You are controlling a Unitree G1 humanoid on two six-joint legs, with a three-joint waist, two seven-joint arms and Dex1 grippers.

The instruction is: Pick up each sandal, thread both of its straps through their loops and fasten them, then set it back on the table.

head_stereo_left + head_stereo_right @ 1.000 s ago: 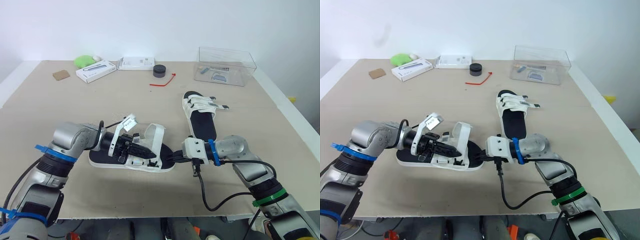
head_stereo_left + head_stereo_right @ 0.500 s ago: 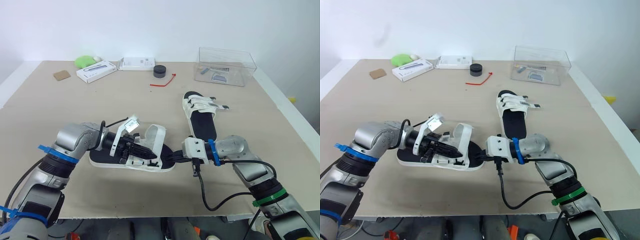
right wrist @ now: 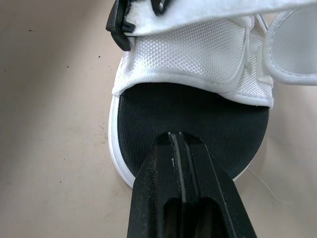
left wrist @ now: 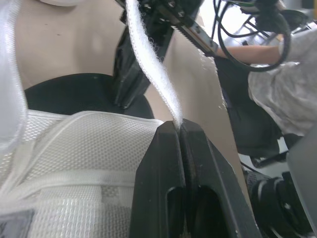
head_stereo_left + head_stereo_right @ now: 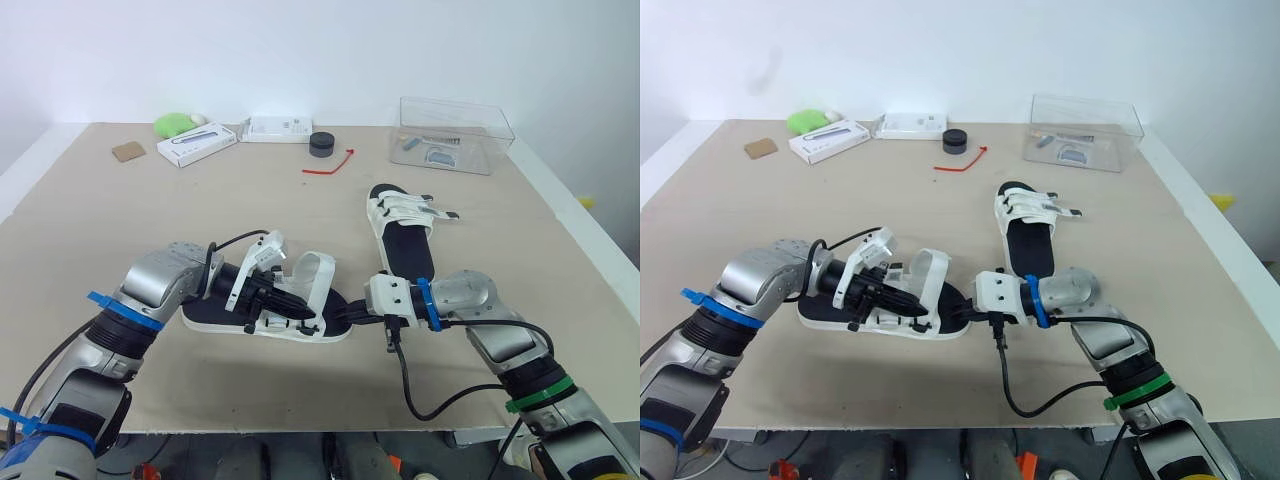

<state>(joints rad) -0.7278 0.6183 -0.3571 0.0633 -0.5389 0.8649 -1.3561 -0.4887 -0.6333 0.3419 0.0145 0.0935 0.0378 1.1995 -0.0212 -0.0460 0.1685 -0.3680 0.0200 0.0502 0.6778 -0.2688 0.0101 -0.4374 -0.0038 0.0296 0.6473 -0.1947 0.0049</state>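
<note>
A white sandal with a black footbed (image 5: 215,312) lies on the table near me, its straps loose. My left gripper (image 5: 295,303) reaches over the sandal's middle. In the left wrist view it is shut on a thin white strap (image 4: 148,64) that rises from between the fingertips. My right gripper (image 5: 345,316) is shut, its tips resting on the footbed (image 3: 163,111) at the sandal's toe end. A second white sandal (image 5: 402,230) lies flat farther back on the right, with its straps laid across it.
At the back right stands a clear plastic box (image 5: 455,133). A black round cap (image 5: 321,144), a red tie (image 5: 328,165), two white boxes (image 5: 197,143) (image 5: 275,127), a green object (image 5: 172,124) and a brown card (image 5: 127,152) line the far side. The table's front edge (image 5: 300,432) is close.
My left gripper has moved right and lower over the sandal, drawing the strap toward the toe end. The right gripper has stayed on the toe.
</note>
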